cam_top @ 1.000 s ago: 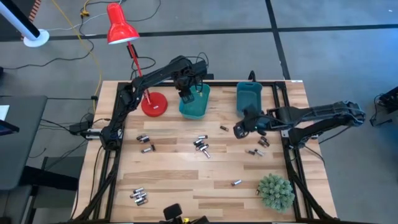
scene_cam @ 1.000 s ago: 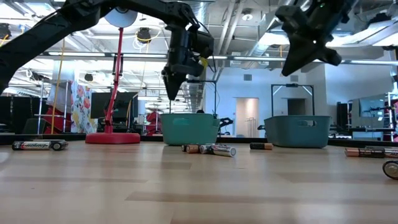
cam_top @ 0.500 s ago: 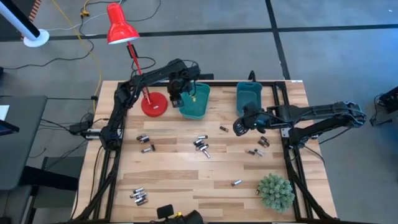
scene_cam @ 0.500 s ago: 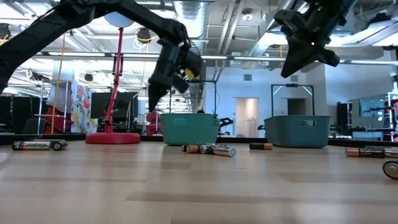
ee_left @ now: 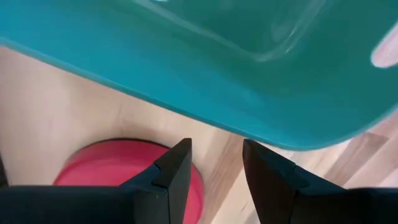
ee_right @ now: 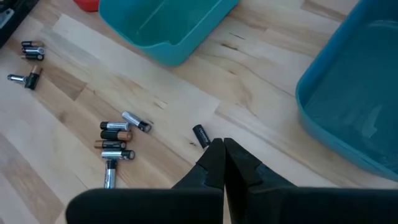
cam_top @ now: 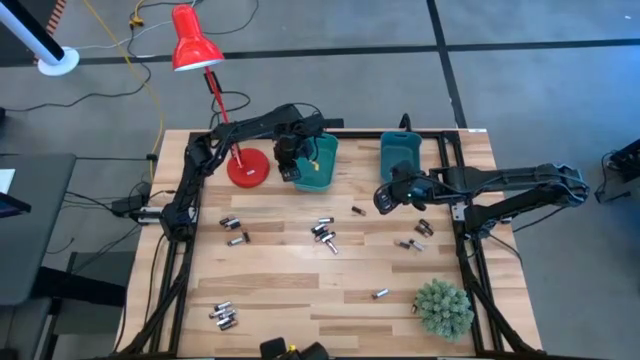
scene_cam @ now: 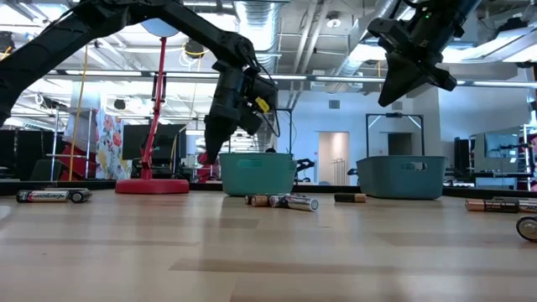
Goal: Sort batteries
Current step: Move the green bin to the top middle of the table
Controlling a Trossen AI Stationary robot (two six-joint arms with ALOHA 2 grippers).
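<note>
The batteries [cam_top: 323,232] lie scattered over the wooden tabletop [cam_top: 290,290]: a small cluster near the middle, another cluster toward the left side [cam_top: 232,223], a group at the near left corner [cam_top: 222,316], a few by the right edge [cam_top: 414,236], and one dark cell [ee_right: 200,134] alone just ahead of the right claw [ee_right: 220,149]. That claw hangs above the tabletop beside the right teal bin [cam_top: 402,155], its fingers pressed together with nothing between them. The left claw [ee_left: 214,163] hovers at the edge of the left teal bin [cam_top: 316,165], near the red lamp base [cam_top: 247,168], fingers parted and empty. A small green plant [cam_top: 443,308] sits at the near right corner.
</note>
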